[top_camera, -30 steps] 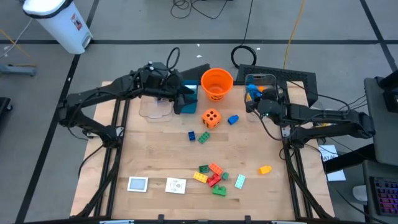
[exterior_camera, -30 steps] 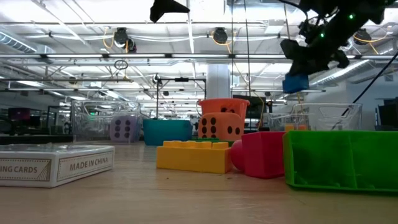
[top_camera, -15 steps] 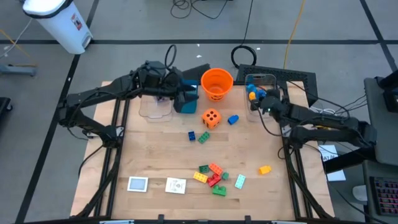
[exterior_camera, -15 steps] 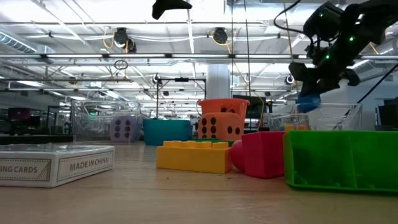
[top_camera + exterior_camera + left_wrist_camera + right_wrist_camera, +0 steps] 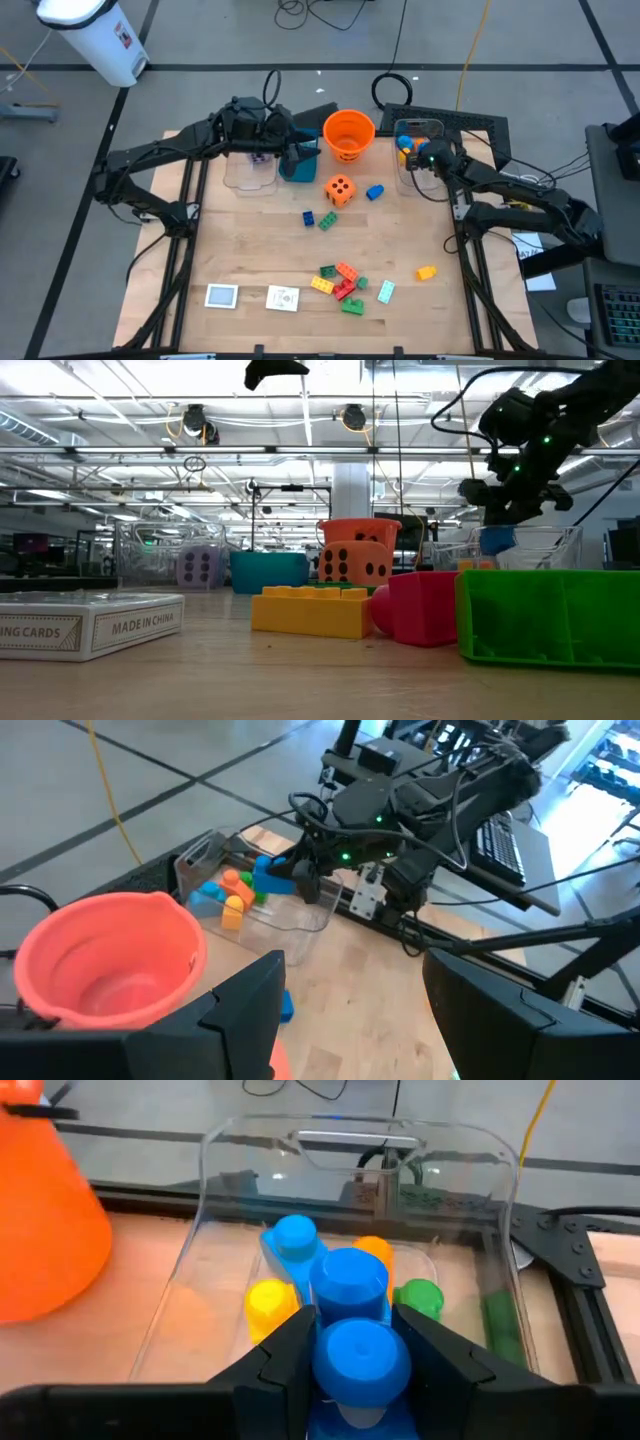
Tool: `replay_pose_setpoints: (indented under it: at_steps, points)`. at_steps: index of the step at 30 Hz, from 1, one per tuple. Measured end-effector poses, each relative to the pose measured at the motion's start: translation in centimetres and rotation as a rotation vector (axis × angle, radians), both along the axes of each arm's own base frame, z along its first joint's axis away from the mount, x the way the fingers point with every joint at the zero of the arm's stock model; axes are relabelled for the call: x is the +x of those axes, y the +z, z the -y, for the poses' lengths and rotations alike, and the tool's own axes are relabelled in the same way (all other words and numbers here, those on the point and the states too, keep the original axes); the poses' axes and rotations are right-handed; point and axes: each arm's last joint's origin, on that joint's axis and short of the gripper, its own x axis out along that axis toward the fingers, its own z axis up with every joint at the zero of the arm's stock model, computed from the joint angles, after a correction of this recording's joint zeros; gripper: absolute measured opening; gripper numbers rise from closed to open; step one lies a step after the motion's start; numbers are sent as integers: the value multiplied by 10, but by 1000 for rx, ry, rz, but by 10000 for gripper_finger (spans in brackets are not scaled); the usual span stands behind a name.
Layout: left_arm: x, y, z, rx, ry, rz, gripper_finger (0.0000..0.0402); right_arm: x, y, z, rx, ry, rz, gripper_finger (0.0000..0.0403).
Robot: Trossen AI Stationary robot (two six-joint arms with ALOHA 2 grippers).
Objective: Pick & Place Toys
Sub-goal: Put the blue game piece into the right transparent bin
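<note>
Here, right claw (image 5: 350,1342) gripping blue brick (image 5: 352,1315), studs up, long axis forward

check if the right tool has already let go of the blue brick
No, the blue brick sits pinched between the right tool's fingers above the clear bin.

Right gripper (image 5: 350,1342) low over the clear bin, fingers clamped — left gripper (image 5: 350,1010) hovering opposite, fingers apparently parted, nothing between.
</note>
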Motion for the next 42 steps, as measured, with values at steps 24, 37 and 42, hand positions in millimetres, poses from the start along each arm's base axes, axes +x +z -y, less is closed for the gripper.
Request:
replay_pose_setpoints:
  at_steps: [24, 37, 42]
  points:
    - [0, 0, -2, 8, 63, -2, 246, 5, -52, 4, 53, -41, 43, 114]
    - [-1, 0, -5, 8, 100, -3, 246, 6, -62, 11, 13, -39, 31, 113]
    - [-2, 0, -8, 5, 111, -2, 246, 8, -59, 12, -9, -14, 50, 120]
